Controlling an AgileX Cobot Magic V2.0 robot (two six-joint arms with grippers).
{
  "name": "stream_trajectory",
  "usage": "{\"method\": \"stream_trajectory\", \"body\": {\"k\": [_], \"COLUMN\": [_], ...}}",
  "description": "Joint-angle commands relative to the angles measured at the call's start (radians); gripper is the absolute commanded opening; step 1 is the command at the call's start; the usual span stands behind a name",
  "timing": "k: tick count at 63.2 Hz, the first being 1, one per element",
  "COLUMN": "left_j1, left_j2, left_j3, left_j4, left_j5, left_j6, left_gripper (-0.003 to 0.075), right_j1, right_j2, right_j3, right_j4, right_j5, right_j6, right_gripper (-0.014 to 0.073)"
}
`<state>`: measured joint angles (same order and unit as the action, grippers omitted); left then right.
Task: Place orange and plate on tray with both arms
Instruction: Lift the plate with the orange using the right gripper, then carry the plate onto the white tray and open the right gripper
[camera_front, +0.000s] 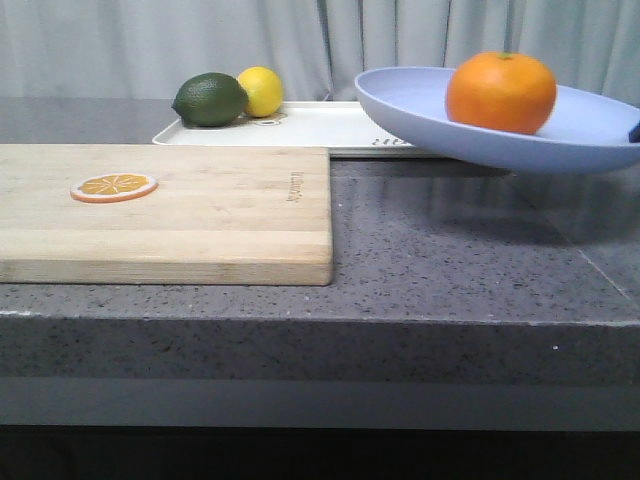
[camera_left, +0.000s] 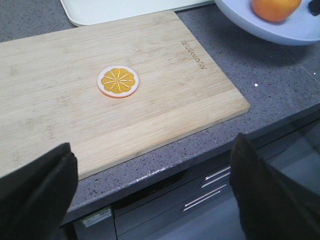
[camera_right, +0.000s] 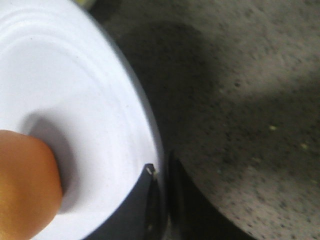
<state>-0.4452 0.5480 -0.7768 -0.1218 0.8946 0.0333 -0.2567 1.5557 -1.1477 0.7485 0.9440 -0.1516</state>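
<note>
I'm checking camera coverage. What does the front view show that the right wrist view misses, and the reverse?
Only the front view shows the tray, the lime and lemon on it, the cutting board with its orange slice, and the plate's tilt above the counter. Only the right wrist view shows the right tool clamped on the plate's rim. Both show the plate with the orange in it.

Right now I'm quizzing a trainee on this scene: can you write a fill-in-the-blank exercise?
1. The orange sits in the ____.
2. The orange slice lies on the ____ board.
3. The lemon and lime rest on the ____.
4. The right fingers pinch the plate's ____.

Missing: plate; cutting; tray; rim
</note>
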Motion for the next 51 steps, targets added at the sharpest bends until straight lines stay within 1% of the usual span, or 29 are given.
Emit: {"method": "stream_trajectory", "body": {"k": [1, 12, 22, 30, 40, 45, 51], "left_j1": [0.004, 0.004, 0.004, 0.004, 0.004, 0.004, 0.004], "left_j2": [0.003, 0.003, 0.003, 0.003, 0.003, 0.003, 0.003], "left_j3": [-0.022, -0.022, -0.022, -0.022, -0.022, -0.022, -0.022], "left_j4": [-0.017, -0.017, -0.017, -0.017, -0.017, -0.017, -0.019], "left_j5": [-0.076, -0.076, -0.076, -0.076, -0.076, -0.076, -0.076], "left_j6": [0.001, 0.001, 0.001, 0.001, 0.001, 0.001, 0.001], "left_gripper": [0.0607, 0.0607, 0.0608, 0.0607, 0.0607, 0.0607, 0.0607], "right_j1": [0.053, 0.149, 0.222, 0.258, 0.290, 0.299, 0.304], "right_j2": [-0.016, 0.082, 0.215, 0.336, 0.504, 0.579, 0.651], "right_j3": [-0.110, -0.306, -0.516, -0.694, -0.956, -1.057, -1.161], "right_j4": [0.017, -0.077, -0.126, -0.150, -0.227, -0.265, -0.278], "right_j5": [-0.024, -0.005, 0.025, 0.055, 0.106, 0.129, 0.155], "right_j6": [0.099, 0.221, 0.307, 0.365, 0.468, 0.511, 0.536], "right_gripper": [-0.0108, -0.0108, -0.0108, -0.0108, -0.0108, -0.0108, -0.0108]}}
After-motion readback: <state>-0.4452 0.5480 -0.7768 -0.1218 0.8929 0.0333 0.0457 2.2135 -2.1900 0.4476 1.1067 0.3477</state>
